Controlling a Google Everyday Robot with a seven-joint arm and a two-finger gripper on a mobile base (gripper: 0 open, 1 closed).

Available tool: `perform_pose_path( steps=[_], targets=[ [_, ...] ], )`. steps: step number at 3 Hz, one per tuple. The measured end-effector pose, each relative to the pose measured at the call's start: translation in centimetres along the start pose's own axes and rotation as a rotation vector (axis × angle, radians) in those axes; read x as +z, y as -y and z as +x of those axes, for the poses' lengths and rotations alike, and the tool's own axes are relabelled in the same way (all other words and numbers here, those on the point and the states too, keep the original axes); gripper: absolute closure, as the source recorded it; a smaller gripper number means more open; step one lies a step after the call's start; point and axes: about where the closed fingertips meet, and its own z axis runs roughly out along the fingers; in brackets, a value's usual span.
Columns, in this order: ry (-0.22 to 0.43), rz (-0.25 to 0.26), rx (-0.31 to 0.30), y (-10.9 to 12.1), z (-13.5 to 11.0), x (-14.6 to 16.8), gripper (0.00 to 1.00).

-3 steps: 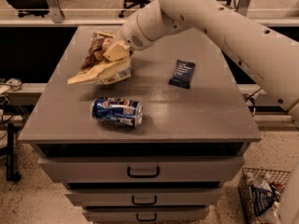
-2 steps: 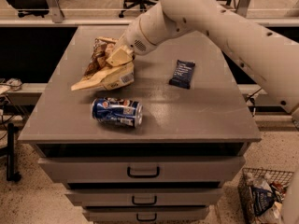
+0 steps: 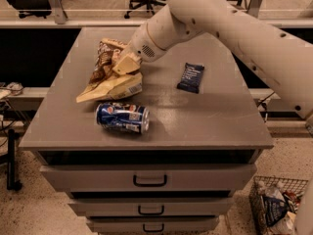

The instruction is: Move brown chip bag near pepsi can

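The brown chip bag (image 3: 104, 70) is crumpled, with pale tan edges, and sits tilted at the left middle of the grey cabinet top (image 3: 215, 116). My gripper (image 3: 124, 65) is opening at the bag's right side, and its tan fingers (image 3: 128, 61) are letting it go. The white arm reaches in from the upper right. The pepsi can (image 3: 122, 117) lies on its side just in front of the bag, near the front left edge. The bag's lower tip hangs a little above and behind the can.
A small dark navy snack packet (image 3: 190, 77) lies flat to the right of the bag. Below the top are several drawers with handles (image 3: 149, 181). A wire basket (image 3: 279, 207) with rubbish stands on the floor at lower right. Office chairs stand behind.
The gripper has carried the chip bag slightly forward and to the right, closer to the pepsi can. The can and navy packet have not moved.
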Motion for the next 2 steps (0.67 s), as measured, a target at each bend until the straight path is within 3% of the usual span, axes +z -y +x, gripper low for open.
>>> perform_pose_path(
  steps=[1,2],
  targets=[
    [-0.018,-0.013,0.014,-0.62,0.17,-0.62,0.15],
    [-0.029,-0.022,0.02,-0.92,-0.17,-1.3,0.0]
  ],
)
